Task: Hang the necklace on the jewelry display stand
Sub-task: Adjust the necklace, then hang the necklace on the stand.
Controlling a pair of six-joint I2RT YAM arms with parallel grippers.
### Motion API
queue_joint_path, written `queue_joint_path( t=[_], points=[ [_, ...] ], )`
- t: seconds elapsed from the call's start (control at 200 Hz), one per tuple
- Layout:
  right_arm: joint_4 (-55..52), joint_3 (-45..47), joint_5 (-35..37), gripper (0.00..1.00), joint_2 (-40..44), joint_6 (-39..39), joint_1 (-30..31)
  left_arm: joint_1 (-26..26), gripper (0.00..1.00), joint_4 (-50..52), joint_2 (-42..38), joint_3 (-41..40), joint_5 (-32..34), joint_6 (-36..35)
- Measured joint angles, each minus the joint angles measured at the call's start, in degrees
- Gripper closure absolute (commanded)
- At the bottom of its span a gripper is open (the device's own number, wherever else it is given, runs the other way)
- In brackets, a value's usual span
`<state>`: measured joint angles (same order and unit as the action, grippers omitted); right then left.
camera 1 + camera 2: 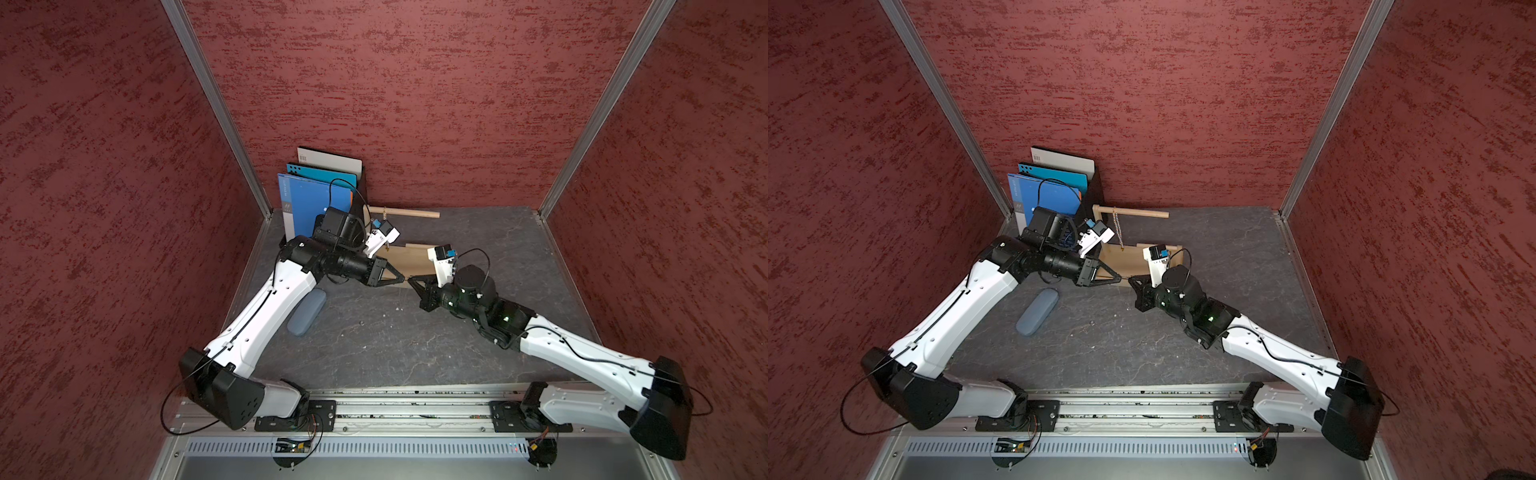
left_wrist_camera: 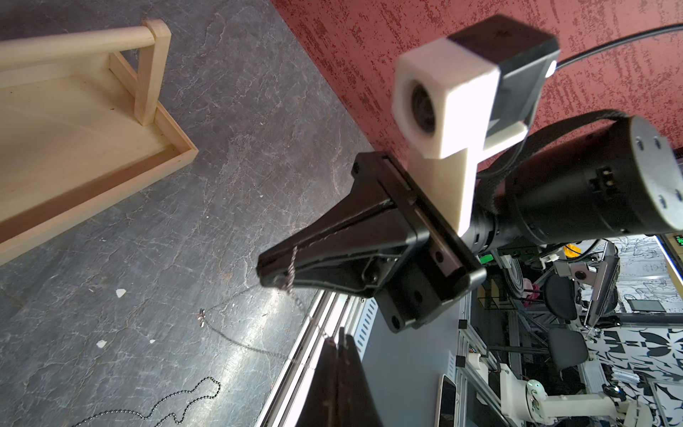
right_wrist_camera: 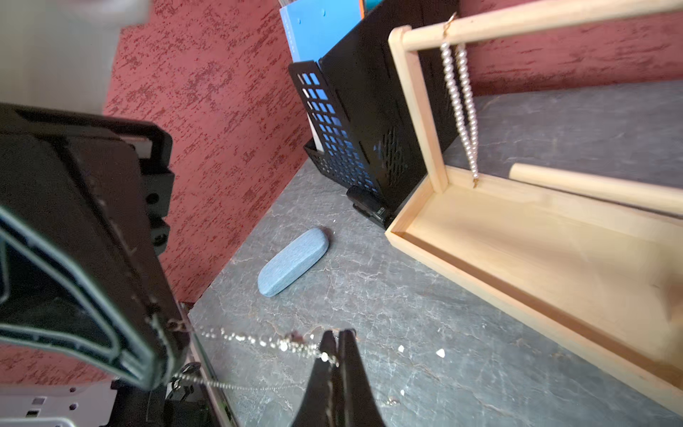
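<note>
The necklace (image 3: 258, 341) is a thin silver chain stretched between my two grippers high above the table. Its slack loop, with a small pendant (image 2: 201, 315), sags below them. The left gripper (image 1: 401, 277) (image 2: 340, 338) is shut on one end of the chain. The right gripper (image 1: 411, 282) (image 3: 338, 338) is shut on the other end, with chain wound around its tip (image 2: 292, 268). Both tips nearly meet in front of the jewelry display stand (image 1: 1138, 212), a pale wooden frame with a rimmed tray (image 3: 517, 295). A pearl strand (image 3: 460, 103) hangs from the stand's long dowel.
A black mesh rack (image 3: 354, 122) with blue folders (image 1: 311, 199) stands left of the stand at the back wall. A blue glasses case (image 1: 1037, 311) lies under the left arm. A black bead chain (image 2: 192, 399) lies on the grey table. Red walls enclose three sides.
</note>
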<state>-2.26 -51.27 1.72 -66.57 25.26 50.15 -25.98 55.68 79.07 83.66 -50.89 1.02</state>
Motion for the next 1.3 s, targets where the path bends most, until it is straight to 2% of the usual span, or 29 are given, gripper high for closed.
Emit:
queue_joint_path(
  t=[0.185, 0.421, 0.656, 0.952, 1.132, 1.297],
  points=[
    [-4.9, -5.5, 4.6, 1.00, 0.3, -5.6, -1.7, -0.5, 1.00, -3.3, -0.2, -0.7, 2.0, 1.5],
    [-9.2, -12.9, 0.2, 1.00, -2.3, -10.6, -9.7, -3.5, 1.00, -11.8, 3.5, 2.4, 8.2, 3.3],
    [-11.4, -20.7, -5.4, 1.00, -9.7, -13.3, -18.1, -4.0, 1.00, -15.7, 11.6, 10.4, 13.0, 3.9],
    [-13.9, -33.1, -10.7, 1.00, -19.2, -15.0, -27.1, -4.0, 1.00, -17.5, 24.2, 26.4, 15.6, 5.7],
    [-14.9, -37.9, -12.4, 1.00, -23.5, -15.2, -30.7, -4.3, 1.00, -19.0, 30.9, 34.2, 16.5, 7.3],
    [-15.6, -40.7, -12.4, 1.00, -26.5, -15.3, -32.5, -4.9, 1.00, -20.7, 35.5, 37.8, 17.4, 8.8]
  ],
)
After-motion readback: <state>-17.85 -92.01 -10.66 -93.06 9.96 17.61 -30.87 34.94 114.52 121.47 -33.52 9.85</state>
